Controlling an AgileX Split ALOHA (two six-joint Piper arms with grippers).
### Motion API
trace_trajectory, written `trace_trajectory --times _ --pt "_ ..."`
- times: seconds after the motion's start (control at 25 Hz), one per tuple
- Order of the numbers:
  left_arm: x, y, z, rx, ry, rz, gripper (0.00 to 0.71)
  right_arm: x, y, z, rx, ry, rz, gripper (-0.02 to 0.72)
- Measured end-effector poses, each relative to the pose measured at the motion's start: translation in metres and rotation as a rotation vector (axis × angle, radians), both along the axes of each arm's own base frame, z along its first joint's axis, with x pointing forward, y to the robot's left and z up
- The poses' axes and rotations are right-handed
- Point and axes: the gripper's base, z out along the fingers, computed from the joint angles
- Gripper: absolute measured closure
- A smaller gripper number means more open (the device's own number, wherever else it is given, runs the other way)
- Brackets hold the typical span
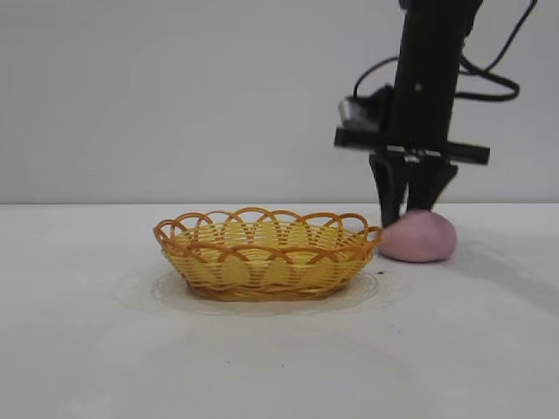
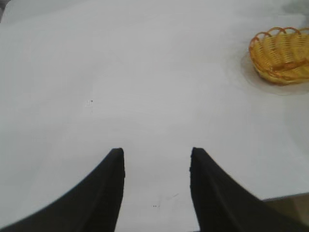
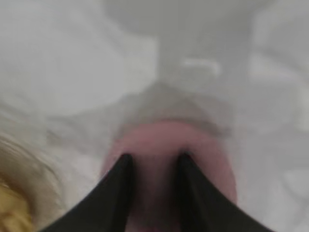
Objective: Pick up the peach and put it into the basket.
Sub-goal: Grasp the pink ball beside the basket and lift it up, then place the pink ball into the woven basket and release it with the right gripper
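White table [image 1: 87, 349], plain grey wall behind. Basket [image 1: 266, 253] sits near table centre, nothing visible inside. Peach [image 1: 419, 236] rests on table just beside basket's right rim, outside it. Right end effector [image 1: 404, 214] points straight down onto peach's left part; wrist view shows both fingers [image 3: 118, 188] over pink skin, still apart, not yet pinching peach. Peach not lifted. Left end effector [image 2: 155, 164] hovers over bare table, fingers apart, holding nothing; basket well away from it.
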Motion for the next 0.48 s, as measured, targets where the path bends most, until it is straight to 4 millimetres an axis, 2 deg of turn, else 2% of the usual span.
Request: trace_trajectory --times 0.16,0.28,0.36,0.48 --pt "0.000 0.000 0.000 0.000 0.000 0.040 0.399 -0.019 0.029 0.043 0.050 -0.113 0.104 0.703" --pt "0.000 0.000 0.000 0.000 0.000 0.043 0.399 -0.035 0.043 0.071 0.118 -0.142 0.163 0.703" --pt "0.000 0.000 0.000 0.000 0.000 0.043 0.399 -0.041 0.047 0.078 0.163 -0.137 0.188 0.703" --pt "0.000 0.000 0.000 0.000 0.000 0.043 0.399 -0.047 0.054 0.080 0.193 -0.110 0.209 0.703"
